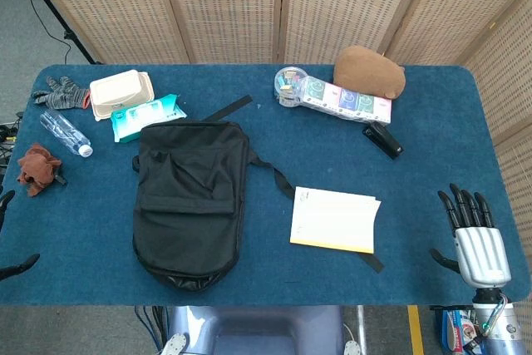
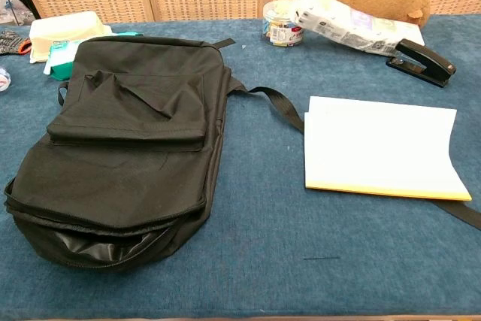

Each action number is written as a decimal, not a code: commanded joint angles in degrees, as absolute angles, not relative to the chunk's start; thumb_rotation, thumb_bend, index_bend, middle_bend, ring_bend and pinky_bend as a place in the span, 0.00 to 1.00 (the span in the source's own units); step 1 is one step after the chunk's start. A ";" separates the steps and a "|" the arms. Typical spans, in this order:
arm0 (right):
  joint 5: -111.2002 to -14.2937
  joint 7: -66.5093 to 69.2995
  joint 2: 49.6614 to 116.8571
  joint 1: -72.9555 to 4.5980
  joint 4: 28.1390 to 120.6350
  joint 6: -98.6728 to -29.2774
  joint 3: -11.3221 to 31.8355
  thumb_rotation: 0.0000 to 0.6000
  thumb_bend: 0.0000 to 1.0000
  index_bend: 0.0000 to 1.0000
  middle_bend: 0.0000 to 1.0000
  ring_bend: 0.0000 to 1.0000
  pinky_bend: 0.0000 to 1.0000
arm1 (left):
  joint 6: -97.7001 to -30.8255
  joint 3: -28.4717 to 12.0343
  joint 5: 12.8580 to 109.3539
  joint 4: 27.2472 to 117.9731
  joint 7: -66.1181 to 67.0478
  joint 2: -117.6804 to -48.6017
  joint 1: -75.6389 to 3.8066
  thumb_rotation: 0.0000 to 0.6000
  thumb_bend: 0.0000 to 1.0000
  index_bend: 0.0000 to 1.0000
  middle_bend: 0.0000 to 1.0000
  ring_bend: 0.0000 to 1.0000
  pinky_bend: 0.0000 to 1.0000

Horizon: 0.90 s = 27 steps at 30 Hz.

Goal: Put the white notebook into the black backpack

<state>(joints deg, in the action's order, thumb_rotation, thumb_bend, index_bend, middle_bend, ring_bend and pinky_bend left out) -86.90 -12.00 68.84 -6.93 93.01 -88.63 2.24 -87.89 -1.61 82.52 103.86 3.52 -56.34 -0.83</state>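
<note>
The white notebook (image 1: 334,219) (image 2: 379,144) lies flat and closed on the blue table, right of centre, resting on a black strap. The black backpack (image 1: 189,197) (image 2: 128,140) lies flat to its left, front pocket up, a strap trailing toward the notebook. My right hand (image 1: 474,239) hovers at the table's near right corner, fingers straight and spread, holding nothing, well right of the notebook. Only dark fingertips of my left hand (image 1: 10,234) show at the left edge, far apart with nothing between them. Neither hand appears in the chest view.
Along the back are a black stapler (image 1: 382,139) (image 2: 421,62), a brown plush (image 1: 369,71), a long packet (image 1: 345,101) and a round tub (image 1: 288,85). At the left are wipes (image 1: 145,115), a food box (image 1: 121,93), gloves (image 1: 60,94), a bottle (image 1: 65,132) and a brown cloth (image 1: 37,168).
</note>
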 commanded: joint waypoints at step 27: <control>-94.81 -13.59 74.30 -17.18 96.15 -71.81 0.42 1.00 0.00 0.05 0.00 0.00 0.00 | -86.02 -2.78 79.79 103.63 3.28 -56.11 -1.33 1.00 0.00 0.00 0.00 0.00 0.00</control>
<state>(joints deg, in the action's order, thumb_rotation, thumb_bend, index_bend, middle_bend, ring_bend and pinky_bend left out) -94.77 -12.93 73.57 -16.62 95.88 -72.54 0.06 -86.03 -2.78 79.80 103.64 3.29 -56.11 -1.33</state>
